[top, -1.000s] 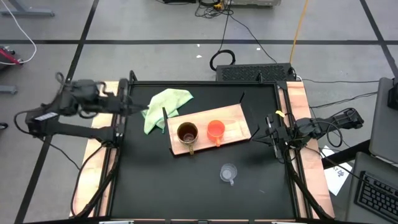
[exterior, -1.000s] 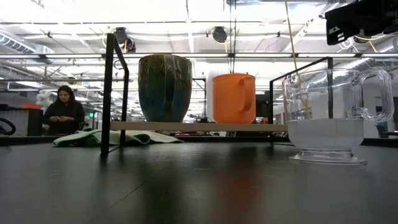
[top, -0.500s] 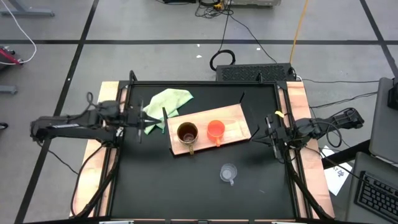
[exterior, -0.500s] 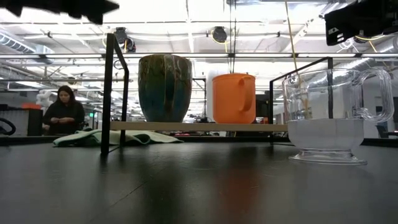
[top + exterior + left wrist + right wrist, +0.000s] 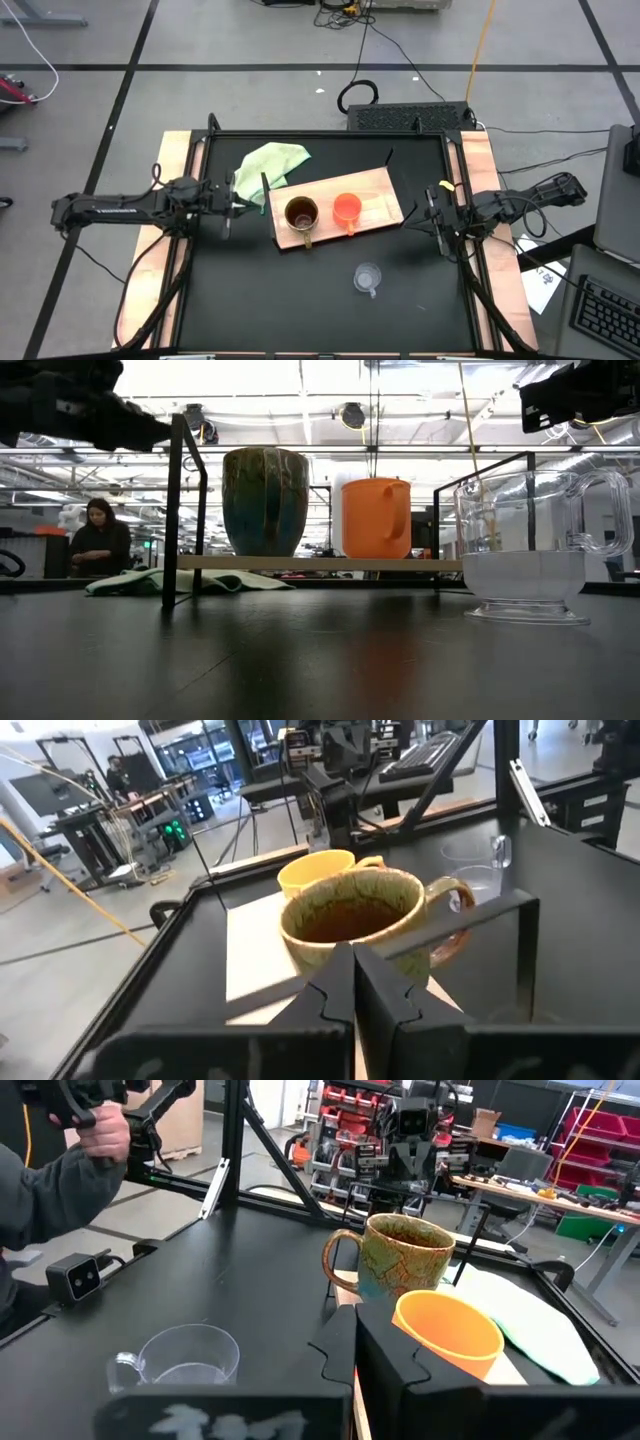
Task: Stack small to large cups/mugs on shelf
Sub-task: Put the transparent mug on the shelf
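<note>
Standing alone on the table near of the shelf, the clear glass cup looked light, slippery and breakable, best pinched at its rim; left gripper and right gripper were both closed, empty

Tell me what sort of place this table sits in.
Probably a robotics lab or workshop: red parts bins on racks, benches with gear and a green-lit screen, cables across the tiled floor, and a seated person behind.

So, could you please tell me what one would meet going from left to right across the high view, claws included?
Left claw → green cloth → brown mug → orange cup → glass cup → right claw.
</note>
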You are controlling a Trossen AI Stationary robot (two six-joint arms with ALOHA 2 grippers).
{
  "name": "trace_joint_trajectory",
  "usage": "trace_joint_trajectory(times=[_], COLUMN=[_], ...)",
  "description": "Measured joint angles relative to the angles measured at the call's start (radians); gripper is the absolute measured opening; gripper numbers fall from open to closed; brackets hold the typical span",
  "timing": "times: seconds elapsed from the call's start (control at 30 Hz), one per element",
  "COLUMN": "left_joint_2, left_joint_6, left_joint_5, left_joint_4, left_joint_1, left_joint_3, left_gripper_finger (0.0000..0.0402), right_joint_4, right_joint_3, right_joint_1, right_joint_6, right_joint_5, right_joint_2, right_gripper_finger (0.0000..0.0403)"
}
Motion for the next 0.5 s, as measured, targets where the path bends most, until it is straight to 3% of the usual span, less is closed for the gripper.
trace_joint_trajectory(times=[0.3,0.5], left_joint_2=[-0.146,-0.178], left_joint_6=[-0.077,-0.081], left_joint_5=[0.07,0.078], left_joint_4=[-0.068,-0.081], left_joint_1=[-0.009,-0.03], left_joint_3=[-0.078,-0.102], left_gripper_finger=[0.0,0.0], right_joint_4=[0.0,0.001], right_joint_3=[0.0,0.0], right_joint_1=[0.0,0.0], right_joint_6=[-0.044,-0.077], right_joint_5=[0.0,0.0], right_joint_2=[0.004,0.008], right_gripper_finger=[0.0,0.0])
